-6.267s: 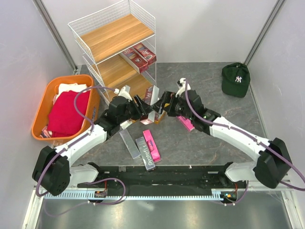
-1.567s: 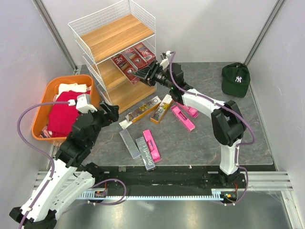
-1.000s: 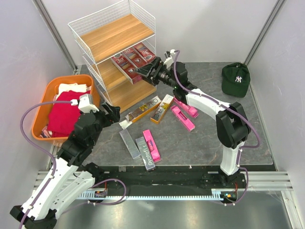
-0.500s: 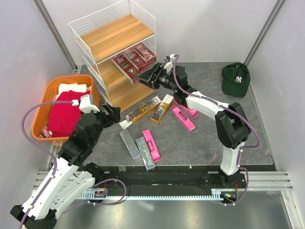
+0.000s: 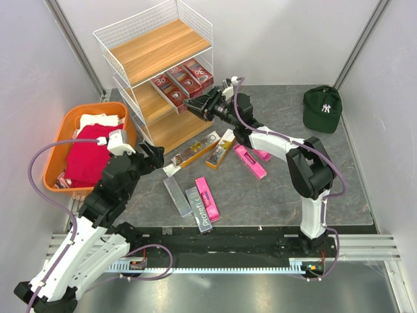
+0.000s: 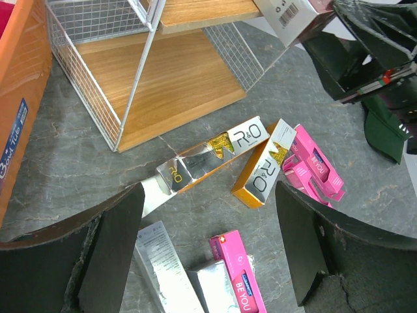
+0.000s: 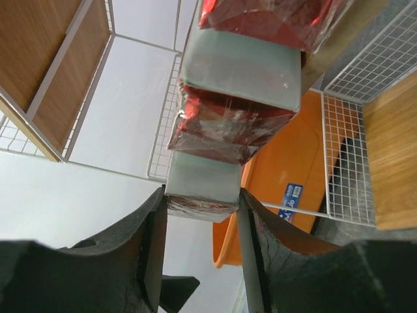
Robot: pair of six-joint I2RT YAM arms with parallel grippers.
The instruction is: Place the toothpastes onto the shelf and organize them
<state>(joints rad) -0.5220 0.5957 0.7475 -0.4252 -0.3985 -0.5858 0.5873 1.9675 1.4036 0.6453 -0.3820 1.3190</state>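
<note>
The right fingers clamp the silver-grey end of a dark red toothpaste box lying on the middle board of the shelf, beside two more dark red boxes. The grip sits at the very end of the box. A sideways nudge could skew the neighbours or drag the box over the board's front edge, and a hard squeeze may dent the cardboard. The left fingers hang spread wide, grasping nothing, above boxes on the counter: gold boxes reading "R&O", pink boxes reading "BE YOU".
</note>
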